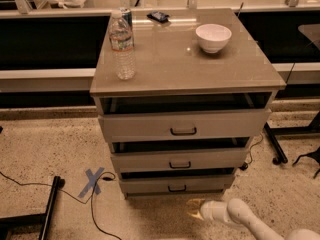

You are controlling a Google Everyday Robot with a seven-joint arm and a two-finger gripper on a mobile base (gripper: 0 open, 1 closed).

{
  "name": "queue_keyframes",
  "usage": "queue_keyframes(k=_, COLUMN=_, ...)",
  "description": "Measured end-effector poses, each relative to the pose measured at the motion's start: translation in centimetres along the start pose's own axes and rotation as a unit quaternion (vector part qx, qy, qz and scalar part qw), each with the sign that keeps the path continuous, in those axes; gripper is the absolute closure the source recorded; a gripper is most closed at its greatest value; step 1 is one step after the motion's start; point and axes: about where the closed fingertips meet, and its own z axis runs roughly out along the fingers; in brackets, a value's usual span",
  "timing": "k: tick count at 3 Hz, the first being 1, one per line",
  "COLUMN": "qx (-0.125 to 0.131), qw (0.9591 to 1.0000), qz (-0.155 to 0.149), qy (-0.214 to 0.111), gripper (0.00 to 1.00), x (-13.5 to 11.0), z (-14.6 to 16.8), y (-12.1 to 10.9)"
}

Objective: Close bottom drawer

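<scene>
On the speckled floor at the left, a blue tape cross [92, 180] lies beside a thin black cable [95, 214]. On the grey-beige cabinet [150, 74], a water bottle [121, 46] stands upright at the far left and a white bowl [213, 36] at the far right. The bottom drawer [150, 185] (the slimmest front, with a small black handle) sits lowest, with a dark gap above it. The gripper [196, 209] hovers just near of that drawer, right of its handle and low over the floor; it is partly open.
</scene>
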Motion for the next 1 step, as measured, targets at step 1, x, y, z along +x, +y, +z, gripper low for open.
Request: queue_keyframes(k=1, qx=-0.005, qw=1.0, qz=0.002, qy=-0.004, gripper=0.36, x=-0.37, z=0.18, y=0.74)
